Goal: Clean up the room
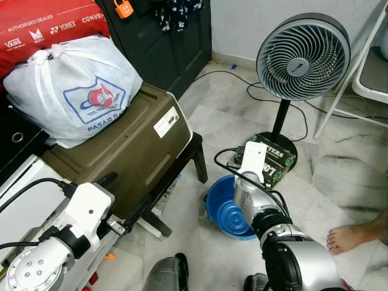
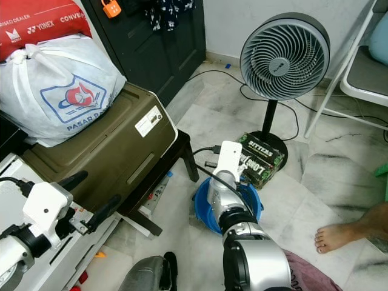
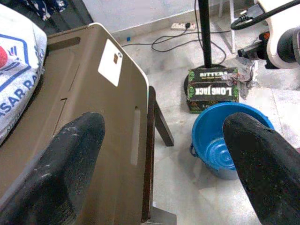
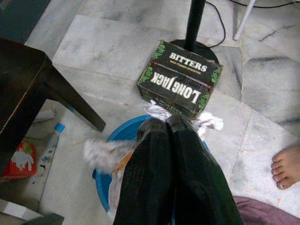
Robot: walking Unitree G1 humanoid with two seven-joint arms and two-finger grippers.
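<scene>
**Two arms out, the right one pinching crumpled wrapper above the blue bucket**

Two silver arms reached forward over a marble floor (image 1: 339,176). The right arm stretched ahead and downward, its wrist above the blue bucket (image 1: 225,213). The right gripper (image 4: 165,123) had its black fingers pressed together, with crumpled whitish plastic wrapper (image 4: 108,154) bunched at their tips and hanging to either side, a touch of orange showing in it. The wrapper was blurred in the right wrist view; it had no clear long axis and hung over the bucket's far rim, spilling beyond it on both sides. I could not tell how much of it the fingers actually held.

The left arm was bent and held high beside the olive-brown storage box (image 1: 127,151), and the left gripper (image 3: 164,159) had its fingers spread wide with nothing between them, pointing toward the box's lid edge and the bucket beyond.

The bucket stood on the floor just beside the leg of a dark stool (image 1: 197,159) that carried the storage box. A white tied plastic bag (image 1: 73,85) lay on the box's far end. Behind the bucket, a dark carton printed "BITTERS LONG JACK" (image 4: 180,79) rested on the round base of a standing fan (image 1: 303,56). A person's bare foot (image 1: 348,237) lay on the floor to the robot's right.
</scene>
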